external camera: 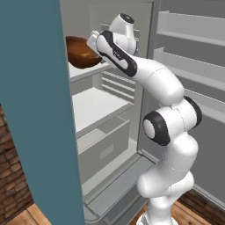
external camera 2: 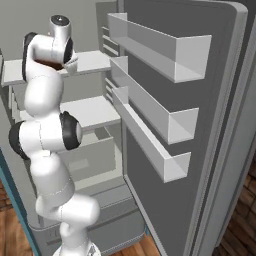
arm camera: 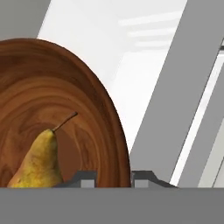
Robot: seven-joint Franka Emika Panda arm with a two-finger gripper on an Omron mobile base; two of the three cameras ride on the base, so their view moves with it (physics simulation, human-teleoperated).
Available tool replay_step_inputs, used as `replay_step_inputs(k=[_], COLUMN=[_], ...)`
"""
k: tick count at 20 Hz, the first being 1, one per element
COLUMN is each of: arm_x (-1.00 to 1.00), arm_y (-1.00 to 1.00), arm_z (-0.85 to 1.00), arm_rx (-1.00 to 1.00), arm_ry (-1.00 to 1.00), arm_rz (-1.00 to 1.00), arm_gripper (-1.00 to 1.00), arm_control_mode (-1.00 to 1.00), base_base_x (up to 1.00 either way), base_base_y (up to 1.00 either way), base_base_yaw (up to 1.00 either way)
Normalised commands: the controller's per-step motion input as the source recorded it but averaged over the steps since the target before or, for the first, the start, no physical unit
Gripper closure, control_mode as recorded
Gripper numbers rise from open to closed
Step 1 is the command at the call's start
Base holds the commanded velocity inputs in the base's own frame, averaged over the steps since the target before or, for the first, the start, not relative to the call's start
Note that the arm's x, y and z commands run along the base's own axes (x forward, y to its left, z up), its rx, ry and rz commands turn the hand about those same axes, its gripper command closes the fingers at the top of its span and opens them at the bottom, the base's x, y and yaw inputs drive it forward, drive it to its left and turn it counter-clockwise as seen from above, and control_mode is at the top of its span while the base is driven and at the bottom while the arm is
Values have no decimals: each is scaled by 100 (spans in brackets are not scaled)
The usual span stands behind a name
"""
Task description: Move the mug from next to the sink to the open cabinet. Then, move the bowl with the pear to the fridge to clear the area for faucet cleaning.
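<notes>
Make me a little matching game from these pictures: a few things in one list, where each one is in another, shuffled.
Things:
1. pear
2. bowl
3. door racks
4. drawer

Places:
A. at the upper shelf of the fridge, gripped at its rim
B. low in the fridge, under the shelves
C. inside the wooden bowl
D. on the open fridge door

Pairs: 1-C, 2-A, 3-D, 4-B

One bowl [arm camera: 52, 100] at the left of the hand view, one pear [arm camera: 37, 162] inside it, one fridge [external camera 2: 200, 125], three door racks [external camera 2: 165, 55].
</notes>
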Motion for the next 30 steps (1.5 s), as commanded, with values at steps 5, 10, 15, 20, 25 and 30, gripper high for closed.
replay_step_inputs(k=[5, 10, 15, 20, 25, 30], arm_x=[4, -36, -95, -100, -100, -96], arm_y=[2, -10, -32, -79, -38, 0], arm_z=[0, 21, -3, -31, -64, -83], arm_rx=[0, 0, 10, 21, 1, -17], arm_ry=[0, -23, -40, -49, -5, 43], arm_rz=[0, 0, 0, -1, -5, -5], arm_gripper=[-100, -100, -100, -100, -100, -100], arm_control_mode=[-100, -100, -100, -100, -100, -100], base_base_x=[0, 0, 0, 0, 0, 0], base_base_y=[0, 0, 0, 0, 0, 0], base_base_yaw=[0, 0, 0, 0, 0, 0])
